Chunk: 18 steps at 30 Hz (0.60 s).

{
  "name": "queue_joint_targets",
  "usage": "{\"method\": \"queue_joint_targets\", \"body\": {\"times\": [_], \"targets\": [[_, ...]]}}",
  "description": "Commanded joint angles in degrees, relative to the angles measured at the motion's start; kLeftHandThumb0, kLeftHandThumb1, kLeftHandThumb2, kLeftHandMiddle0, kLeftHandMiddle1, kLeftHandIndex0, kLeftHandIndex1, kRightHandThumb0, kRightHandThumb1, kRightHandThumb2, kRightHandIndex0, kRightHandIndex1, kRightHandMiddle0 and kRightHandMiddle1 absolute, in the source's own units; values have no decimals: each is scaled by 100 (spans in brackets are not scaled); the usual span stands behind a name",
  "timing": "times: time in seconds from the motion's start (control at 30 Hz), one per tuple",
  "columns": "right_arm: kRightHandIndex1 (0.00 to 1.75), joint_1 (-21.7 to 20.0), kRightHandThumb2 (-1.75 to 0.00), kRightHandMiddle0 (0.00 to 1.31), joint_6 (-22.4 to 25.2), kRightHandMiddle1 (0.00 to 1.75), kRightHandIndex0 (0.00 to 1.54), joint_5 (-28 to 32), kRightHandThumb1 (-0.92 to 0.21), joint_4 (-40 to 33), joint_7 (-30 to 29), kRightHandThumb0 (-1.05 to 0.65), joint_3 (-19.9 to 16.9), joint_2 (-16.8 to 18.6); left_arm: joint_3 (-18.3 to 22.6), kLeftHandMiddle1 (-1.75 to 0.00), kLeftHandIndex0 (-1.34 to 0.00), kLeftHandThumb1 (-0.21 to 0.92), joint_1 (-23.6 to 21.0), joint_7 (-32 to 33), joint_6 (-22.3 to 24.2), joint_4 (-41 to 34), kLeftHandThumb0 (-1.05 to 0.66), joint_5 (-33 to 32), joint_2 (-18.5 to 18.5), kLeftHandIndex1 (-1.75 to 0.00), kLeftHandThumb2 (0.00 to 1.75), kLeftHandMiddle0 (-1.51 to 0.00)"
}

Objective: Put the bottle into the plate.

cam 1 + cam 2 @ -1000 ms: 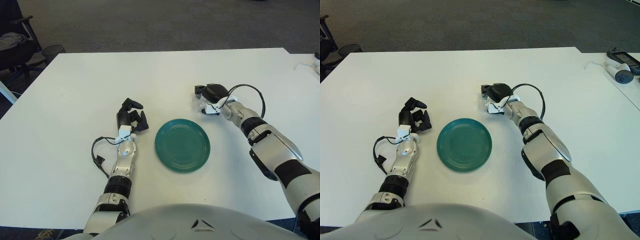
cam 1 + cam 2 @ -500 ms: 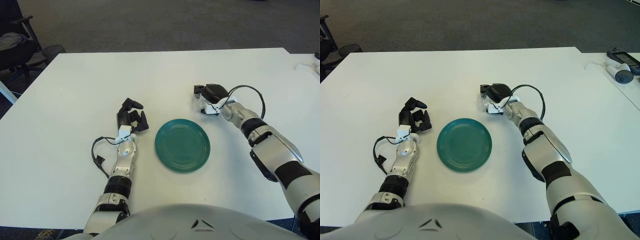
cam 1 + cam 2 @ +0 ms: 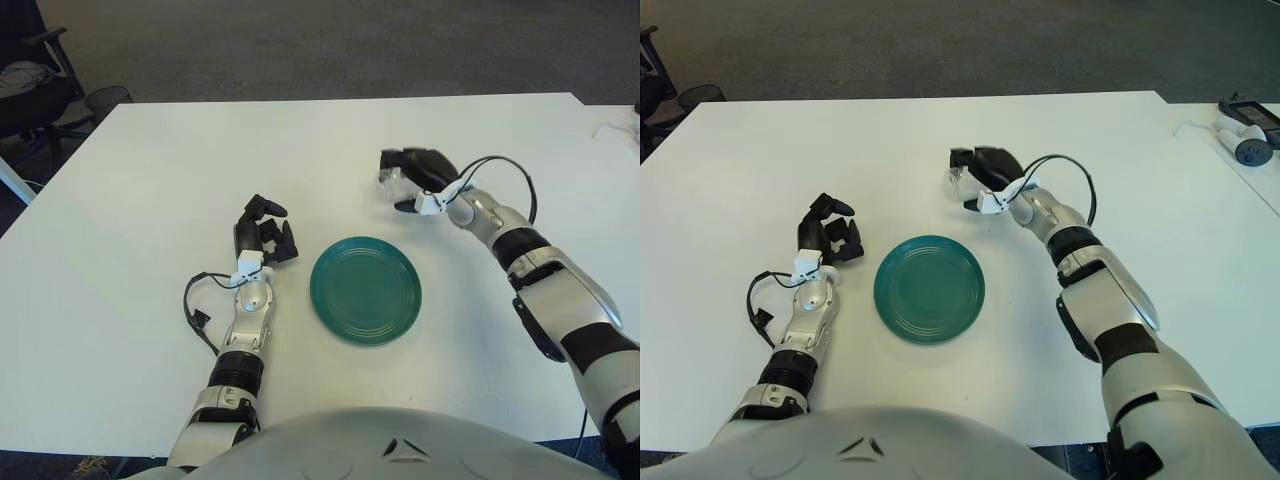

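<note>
Left robot hand (image 3: 262,232): positioned on the near-left part of the white tabletop (image 3: 150,200), just left of the plate, not touching it. Its dark fingers are curled inward and hold nothing. A black cable (image 3: 198,300) loops beside its forearm on the left.

Green plate (image 3: 365,290): lies flat on the tabletop at near centre, between the two arms. Nothing rests on it.

Right robot hand (image 3: 412,178): located beyond the plate and slightly to its right, apart from the rim. Its dark fingers are closed around the small clear bottle (image 3: 392,181), pinching it. The bottle is largely covered by the fingers, with only a pale, transparent portion showing on the hand's left side. The bottle is held clear of the tabletop. A black cable (image 3: 505,175) arcs over the right wrist.

Far right: pale devices (image 3: 1244,140) with a cord lie on an adjoining surface.
</note>
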Motion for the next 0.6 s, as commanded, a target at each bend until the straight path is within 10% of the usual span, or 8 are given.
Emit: {"method": "queue_joint_targets", "body": {"times": [0.0, 0.57], "targets": [[171, 245, -162, 59, 191, 175, 81, 204, -5, -1456, 124, 0, -403, -118, 52, -175, -71, 19, 261, -42, 253, 288, -52, -80, -6, -175, 147, -122], [173, 1335, -157, 55, 987, 175, 78, 976, -10, -4887, 1344, 0, -783, 198, 10, -175, -69, 21, 206, -127, 200, 372, -52, -77, 27, -175, 144, -120]]}}
